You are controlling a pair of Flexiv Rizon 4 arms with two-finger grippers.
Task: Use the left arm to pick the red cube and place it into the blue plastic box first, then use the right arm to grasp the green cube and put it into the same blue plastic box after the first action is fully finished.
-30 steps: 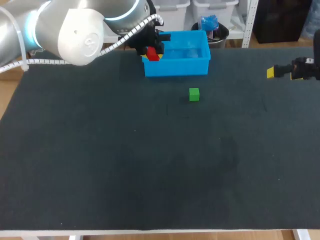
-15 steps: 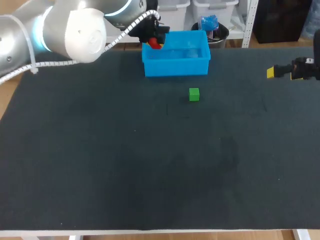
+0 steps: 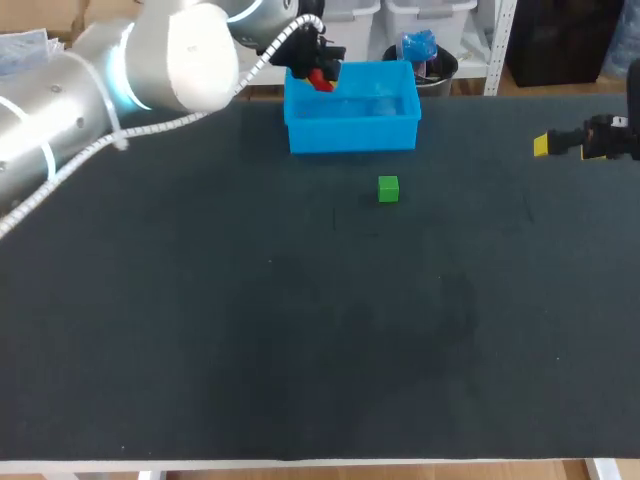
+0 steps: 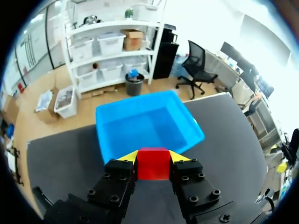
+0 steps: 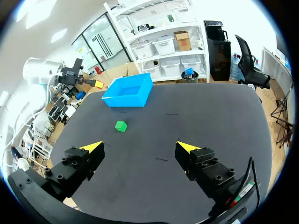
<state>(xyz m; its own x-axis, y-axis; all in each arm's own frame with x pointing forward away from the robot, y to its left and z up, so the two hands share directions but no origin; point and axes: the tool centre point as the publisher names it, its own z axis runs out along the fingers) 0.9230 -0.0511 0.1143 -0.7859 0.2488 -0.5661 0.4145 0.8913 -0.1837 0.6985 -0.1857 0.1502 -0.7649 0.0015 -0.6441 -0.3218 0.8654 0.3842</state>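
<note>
My left gripper (image 3: pixel 318 72) hangs over the left rim of the blue plastic box (image 3: pixel 352 129), shut on the red cube (image 3: pixel 322 81). In the left wrist view the red cube (image 4: pixel 153 163) sits clamped between the yellow tips of my left gripper (image 4: pixel 153 158), with the open blue box (image 4: pixel 147 127) just ahead and below. The green cube (image 3: pixel 388 188) rests on the black table in front of the box; in the right wrist view the green cube (image 5: pixel 121 126) lies ahead of my right gripper (image 5: pixel 140 148), which is open and empty. My right gripper (image 3: pixel 548 144) stays at the table's right edge.
The black table top (image 3: pixel 300 330) stretches wide in front of the green cube. The blue box (image 5: pixel 129 90) stands near the far edge. My left arm (image 3: pixel 150 60) crosses the far left corner.
My left gripper has lifted the red cube and carried it up and slightly right, toward the box's left rim. The right arm and the green cube have not moved.
</note>
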